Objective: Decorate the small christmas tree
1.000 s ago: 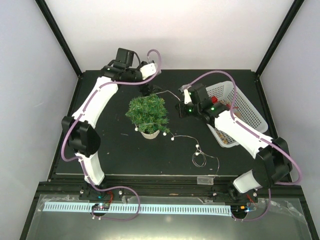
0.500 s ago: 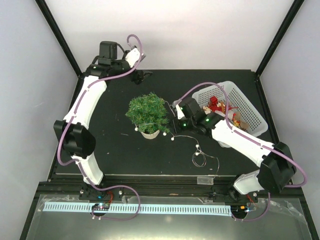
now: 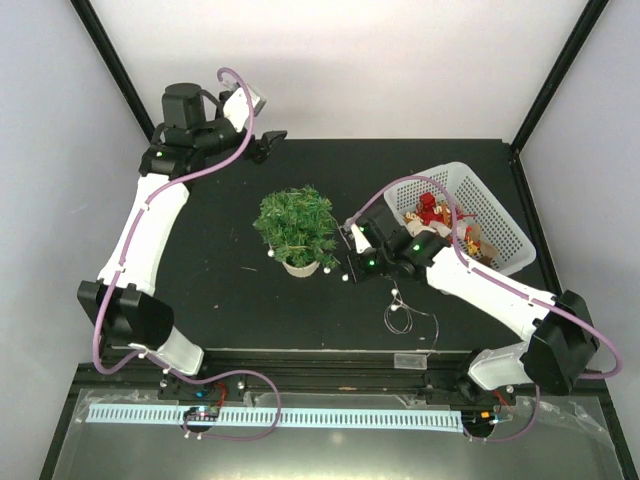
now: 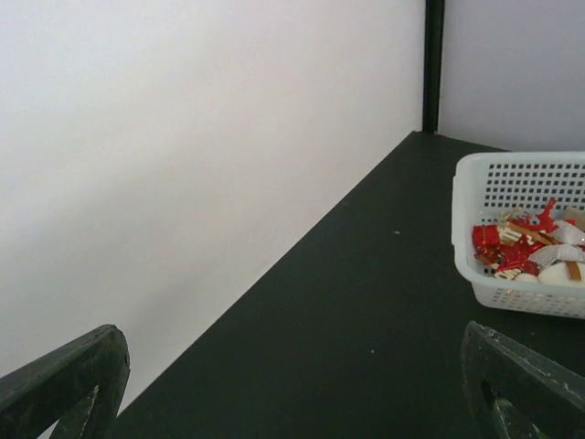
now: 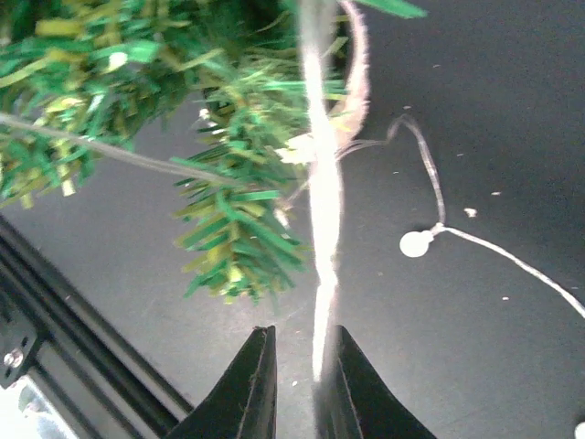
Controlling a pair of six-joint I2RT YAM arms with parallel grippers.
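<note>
Left gripper point(image 3: 267, 146) swings off to the tree's eleven o'clock, jaws wide apart, empty. Right gripper point(image 3: 352, 243) has slid in at three o'clock of the small christmas tree point(image 3: 295, 226), mid-table, pinched on the light string point(image 5: 320, 210). Draping looks under way.

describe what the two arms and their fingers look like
Both the left arm and right arm have smooth white link shells with black joint housings. A purple cable loops along each. The left fingers and right fingers are dark, tapered blades. Small green lights glow on the right wrist.
</note>
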